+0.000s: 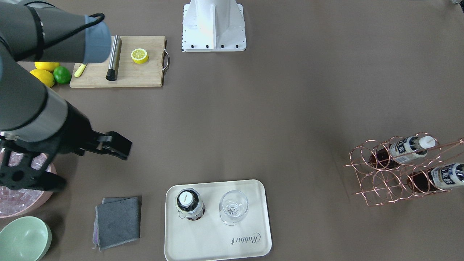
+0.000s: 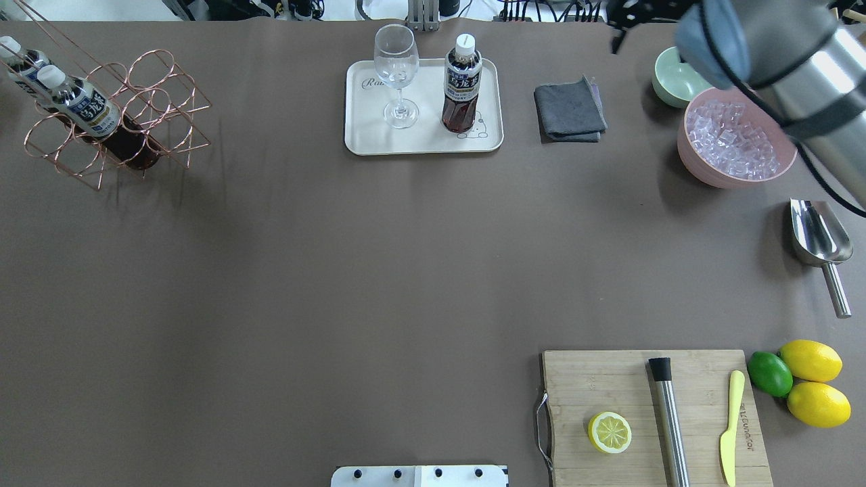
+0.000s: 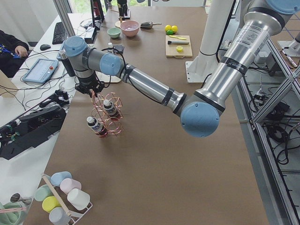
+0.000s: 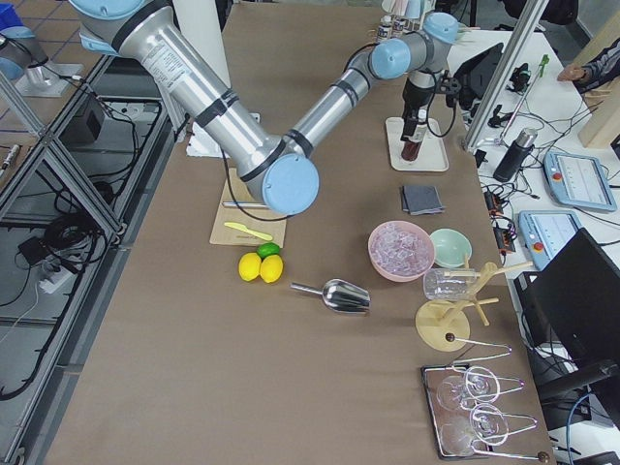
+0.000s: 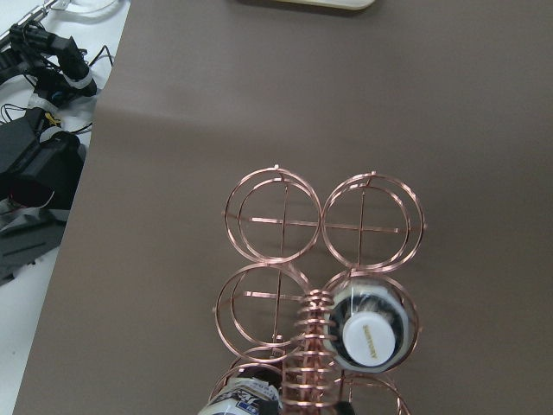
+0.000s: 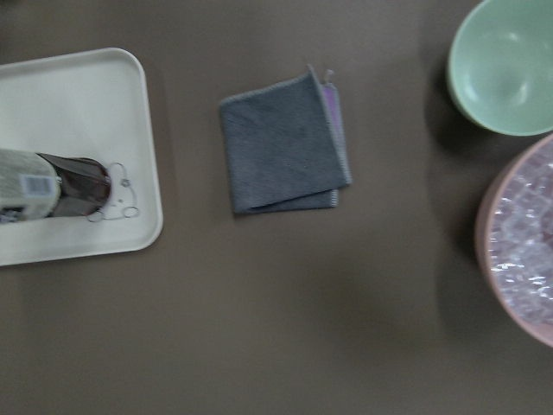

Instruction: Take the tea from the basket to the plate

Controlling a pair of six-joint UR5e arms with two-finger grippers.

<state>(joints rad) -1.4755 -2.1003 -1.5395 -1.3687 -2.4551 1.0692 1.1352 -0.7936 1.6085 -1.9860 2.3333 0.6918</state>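
Note:
One tea bottle (image 1: 188,204) stands upright on the cream plate (image 1: 217,239), next to a stemmed glass (image 1: 233,208). Two more tea bottles (image 2: 78,105) (image 2: 17,61) lie in the copper wire basket (image 2: 115,122). My right gripper (image 1: 121,146) hangs high over the grey cloth beside the plate. It holds nothing and its jaws look apart. My left gripper (image 3: 89,88) grips the basket's coiled handle (image 5: 311,354). It shows only in the left side view, its jaws closed on the handle. The left wrist view looks down on a white cap (image 5: 367,333).
A folded grey cloth (image 1: 117,221), a mint-green bowl (image 1: 23,239) and a pink bowl of ice (image 2: 737,135) lie beside the plate. A metal scoop (image 2: 818,237), a cutting board (image 2: 649,406) with a lemon half, and whole citrus fruit (image 2: 808,379) lie near the robot.

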